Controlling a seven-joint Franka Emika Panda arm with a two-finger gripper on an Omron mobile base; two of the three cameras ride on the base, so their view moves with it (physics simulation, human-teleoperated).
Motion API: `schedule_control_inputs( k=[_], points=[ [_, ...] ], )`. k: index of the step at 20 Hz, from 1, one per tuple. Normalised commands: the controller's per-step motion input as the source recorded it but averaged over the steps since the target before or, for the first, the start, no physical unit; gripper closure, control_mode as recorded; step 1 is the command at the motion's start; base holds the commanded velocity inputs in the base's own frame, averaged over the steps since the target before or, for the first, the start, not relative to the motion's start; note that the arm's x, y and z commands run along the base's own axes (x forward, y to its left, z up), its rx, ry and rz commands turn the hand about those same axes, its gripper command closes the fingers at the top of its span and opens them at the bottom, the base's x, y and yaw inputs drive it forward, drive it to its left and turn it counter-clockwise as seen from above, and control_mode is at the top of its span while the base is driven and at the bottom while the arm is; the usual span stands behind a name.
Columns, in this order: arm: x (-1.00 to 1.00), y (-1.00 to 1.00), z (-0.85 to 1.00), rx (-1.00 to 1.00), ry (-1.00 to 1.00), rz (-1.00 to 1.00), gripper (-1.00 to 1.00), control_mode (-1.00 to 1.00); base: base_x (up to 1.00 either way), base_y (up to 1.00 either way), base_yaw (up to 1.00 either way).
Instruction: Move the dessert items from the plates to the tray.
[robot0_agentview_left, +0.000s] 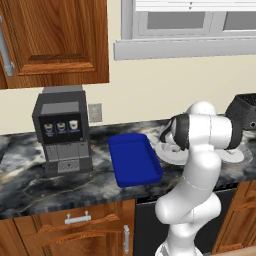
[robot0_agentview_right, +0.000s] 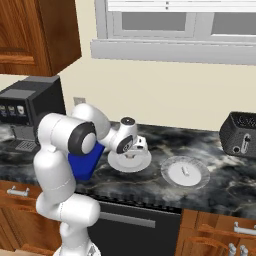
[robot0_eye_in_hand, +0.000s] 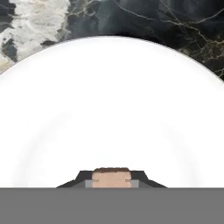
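Observation:
In the hand view the tan brownish cube (robot0_eye_in_hand: 111, 176) sits tight between my two dark fingertips (robot0_eye_in_hand: 84, 179), just over the plain white plate (robot0_eye_in_hand: 112, 109). My gripper (robot0_eye_in_hand: 111, 180) is shut on the cube. From the right base view the gripper (robot0_agentview_right: 131, 153) points down at the white plate (robot0_agentview_right: 142, 161). The white oblong stick (robot0_agentview_right: 185, 171) lies on the pale grey rimmed plate (robot0_agentview_right: 172, 176) to the right. The deep-blue tray (robot0_agentview_left: 134, 160) lies left of the white plate (robot0_agentview_left: 166, 153), and its corner (robot0_agentview_right: 82, 166) shows behind my arm.
A black and grey coffee machine (robot0_agentview_left: 62, 131) stands left of the tray. A dark toaster (robot0_agentview_right: 241, 134) sits at the far right against the wall. The marble counter (robot0_agentview_left: 30, 185) ends in a front edge above wooden cabinets.

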Motion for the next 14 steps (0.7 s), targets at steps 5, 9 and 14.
schedule_control_inputs(
  k=[5,9,14],
  points=[
    [-0.01,0.0,0.29,0.0,-0.04,0.0,1.0,-1.0,0.0,0.0,0.0],
    [-0.1,0.0,0.48,0.0,-0.04,0.0,1.0,-1.0,0.0,0.0,0.0],
    [-0.12,0.12,0.57,0.0,-0.02,0.0,1.0,-1.0,0.0,0.0,0.0]
  ],
)
